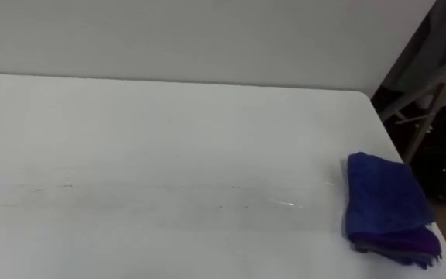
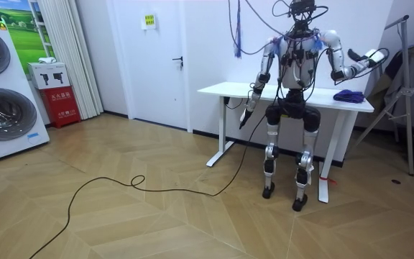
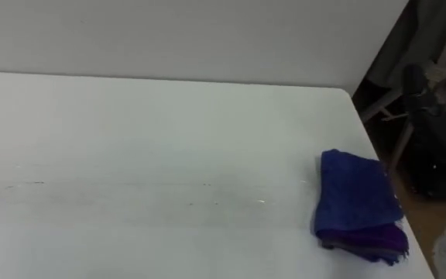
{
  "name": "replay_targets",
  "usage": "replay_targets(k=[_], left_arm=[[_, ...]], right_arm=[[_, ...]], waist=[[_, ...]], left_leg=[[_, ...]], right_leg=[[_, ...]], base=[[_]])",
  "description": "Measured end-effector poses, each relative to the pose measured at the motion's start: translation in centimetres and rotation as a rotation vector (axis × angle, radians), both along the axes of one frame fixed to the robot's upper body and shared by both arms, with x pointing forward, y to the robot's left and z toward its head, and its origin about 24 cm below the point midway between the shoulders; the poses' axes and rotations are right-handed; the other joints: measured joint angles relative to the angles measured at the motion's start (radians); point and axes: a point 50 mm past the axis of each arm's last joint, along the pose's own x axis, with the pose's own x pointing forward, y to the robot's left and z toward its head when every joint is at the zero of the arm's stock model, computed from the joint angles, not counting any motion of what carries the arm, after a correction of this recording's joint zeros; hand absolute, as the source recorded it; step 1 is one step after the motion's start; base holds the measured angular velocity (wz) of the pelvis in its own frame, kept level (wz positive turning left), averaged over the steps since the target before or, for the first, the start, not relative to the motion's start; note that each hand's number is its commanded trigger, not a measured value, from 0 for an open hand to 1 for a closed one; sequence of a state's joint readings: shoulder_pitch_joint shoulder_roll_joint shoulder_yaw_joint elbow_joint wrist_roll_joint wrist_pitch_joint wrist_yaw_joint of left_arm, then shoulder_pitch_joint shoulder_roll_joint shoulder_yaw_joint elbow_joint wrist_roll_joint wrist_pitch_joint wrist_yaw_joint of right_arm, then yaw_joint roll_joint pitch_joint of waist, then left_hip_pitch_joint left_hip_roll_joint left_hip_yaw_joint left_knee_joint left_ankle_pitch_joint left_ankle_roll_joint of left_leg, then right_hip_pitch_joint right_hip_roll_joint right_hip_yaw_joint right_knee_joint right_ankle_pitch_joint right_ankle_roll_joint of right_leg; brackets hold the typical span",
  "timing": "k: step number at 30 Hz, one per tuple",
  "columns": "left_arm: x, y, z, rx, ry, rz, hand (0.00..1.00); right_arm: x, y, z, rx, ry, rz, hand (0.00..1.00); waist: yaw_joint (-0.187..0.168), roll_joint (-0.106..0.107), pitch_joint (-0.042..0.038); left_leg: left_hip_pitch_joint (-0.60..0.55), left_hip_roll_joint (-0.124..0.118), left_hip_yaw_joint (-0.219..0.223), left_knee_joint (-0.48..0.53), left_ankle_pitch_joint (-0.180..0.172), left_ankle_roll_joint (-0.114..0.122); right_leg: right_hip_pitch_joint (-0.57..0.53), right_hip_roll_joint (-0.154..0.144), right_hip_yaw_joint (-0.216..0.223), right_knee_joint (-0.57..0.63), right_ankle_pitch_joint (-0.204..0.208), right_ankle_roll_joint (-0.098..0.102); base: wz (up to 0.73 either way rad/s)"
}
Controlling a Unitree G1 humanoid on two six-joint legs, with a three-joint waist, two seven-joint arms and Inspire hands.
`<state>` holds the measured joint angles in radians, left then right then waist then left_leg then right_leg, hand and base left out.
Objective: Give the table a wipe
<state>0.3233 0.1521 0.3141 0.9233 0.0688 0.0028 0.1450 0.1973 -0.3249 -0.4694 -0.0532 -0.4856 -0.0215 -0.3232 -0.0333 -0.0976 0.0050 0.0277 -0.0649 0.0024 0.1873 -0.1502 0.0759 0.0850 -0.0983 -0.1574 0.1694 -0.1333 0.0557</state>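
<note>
The right hand (image 2: 371,55) is held up and out to the right, past the right end of the table (image 1: 169,132) and above its top. It looks empty, but it is too small in the room view to tell how far its fingers are spread. The left hand (image 2: 245,117) hangs low at the robot's side, by the near edge of the table toward its left part, and its fingers cannot be made out either.

The blue cloth (image 1: 385,205) lies folded flat at the near right corner of the table, touched by neither hand. From the right hand it is down and to the left; from the left hand it is well off to the right. The right arm is therefore clearly the nearer one, and the likely one to come down onto the cloth. The cloth's long axis runs far to near, drifting a little right toward the near end, roughly along the table's right edge.

By count there is one cloth in stacked layers, one table and two hands. Faint streaks (image 1: 269,203) run left to right across the tabletop — probably what is to be wiped.
</note>
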Motion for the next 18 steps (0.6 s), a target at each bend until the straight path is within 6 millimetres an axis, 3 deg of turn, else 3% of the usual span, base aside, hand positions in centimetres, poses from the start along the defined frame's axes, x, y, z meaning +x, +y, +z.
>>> replay_targets(k=[5, 11, 13, 15, 18], left_arm=[[0.0, 0.0, 0.0, 0.002, 0.005, 0.002, 0.00], [-0.2, 0.5, 0.3, 0.008, -0.015, 0.057, 0.00], [-0.6, 0.7, 0.3, 0.010, -0.008, 0.068, 0.00], [-1.1, 0.8, 0.3, 0.010, 0.006, 0.078, 0.00], [-1.1, 0.7, 0.2, 0.000, 0.018, 0.080, 0.00]], right_arm=[[-1.7, -2.3, -1.1, 0.059, -0.056, -0.167, 0.00], [-5.7, -5.2, -5.5, 0.294, -0.094, -0.463, 0.00], [-8.3, -5.9, -7.5, 0.390, -0.085, -0.590, 0.00], [-10.1, -6.2, -9.5, 0.454, -0.040, -0.689, 0.00], [-13.5, -5.5, -13.5, 0.559, 0.108, -0.840, 0.00]], waist=[[-0.023, -0.003, -0.0023], [-0.045, -0.005, -0.0062], [-0.050, -0.007, -0.0054], [-0.054, -0.009, -0.0095], [-0.055, -0.004, -0.0091]], left_leg=[[0.001, 0.001, 0.005, 0.000, -0.001, 0.001], [0.002, 0.002, 0.004, 0.001, -0.003, 0.002], [-0.002, 0.001, 0.002, 0.001, -0.003, 0.002], [-0.006, 0.000, 0.004, 0.001, -0.002, 0.002], [-0.004, 0.000, 0.006, 0.000, -0.002, 0.002]], right_leg=[[-0.004, 0.000, 0.006, 0.001, -0.001, 0.000], [-0.002, 0.001, 0.006, 0.001, -0.001, 0.000], [-0.007, 0.000, 0.005, -0.004, -0.007, 0.002], [-0.013, -0.002, 0.006, 0.000, -0.015, 0.008], [-0.013, -0.001, 0.009, 0.001, -0.012, 0.004]], base=[[-0.03], [0.01], [0.00], [0.00], [0.00]])
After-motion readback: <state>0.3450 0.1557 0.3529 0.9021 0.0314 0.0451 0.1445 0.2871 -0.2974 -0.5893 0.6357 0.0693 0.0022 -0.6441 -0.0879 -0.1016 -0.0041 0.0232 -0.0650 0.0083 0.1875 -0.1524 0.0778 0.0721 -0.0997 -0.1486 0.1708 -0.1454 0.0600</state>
